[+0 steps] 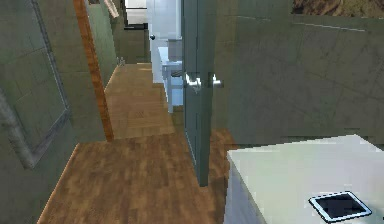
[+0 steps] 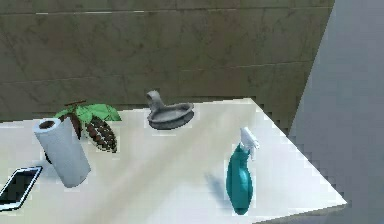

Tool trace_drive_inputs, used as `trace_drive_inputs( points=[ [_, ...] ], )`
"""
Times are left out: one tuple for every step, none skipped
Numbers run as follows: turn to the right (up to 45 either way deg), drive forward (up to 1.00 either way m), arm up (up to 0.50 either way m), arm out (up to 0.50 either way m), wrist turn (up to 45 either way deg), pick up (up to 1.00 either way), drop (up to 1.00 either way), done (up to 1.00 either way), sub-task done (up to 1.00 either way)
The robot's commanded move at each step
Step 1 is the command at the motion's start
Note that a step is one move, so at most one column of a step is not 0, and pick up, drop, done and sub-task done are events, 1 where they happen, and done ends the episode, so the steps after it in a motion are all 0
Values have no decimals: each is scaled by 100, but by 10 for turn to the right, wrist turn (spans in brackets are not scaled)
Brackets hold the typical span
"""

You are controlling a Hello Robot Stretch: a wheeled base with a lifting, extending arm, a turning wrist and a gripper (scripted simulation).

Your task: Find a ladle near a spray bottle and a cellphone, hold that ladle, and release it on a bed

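A grey ladle (image 2: 168, 115), a round bowl with a short handle rising at its left, lies at the far side of a white tabletop (image 2: 180, 190) close to the grey wall. A teal spray bottle (image 2: 240, 178) with a white trigger head stands upright nearer the front, to the right of the ladle. A cellphone (image 2: 18, 187) with a white frame lies flat at the table's left end. In the forward view the same table corner (image 1: 290, 170) sits at the lower right with the cellphone (image 1: 340, 205) on it.
A white paper towel roll (image 2: 63, 152) stands beside the phone, with a leafy plant (image 2: 90, 122) behind it. A dark green door (image 1: 200, 90) stands ajar beside the table. A wood-floored hallway (image 1: 135, 100) runs ahead to a white cabinet (image 1: 172, 75).
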Motion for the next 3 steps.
trace_drive_inputs(
  points=[
    [0, 0, 50, 0, 0, 0, 0, 0, 0],
    [0, 0, 38, 0, 0, 0, 0, 0, 0],
    [0, 0, 0, 30, 0, 0, 0, 0, 0]
  ],
)
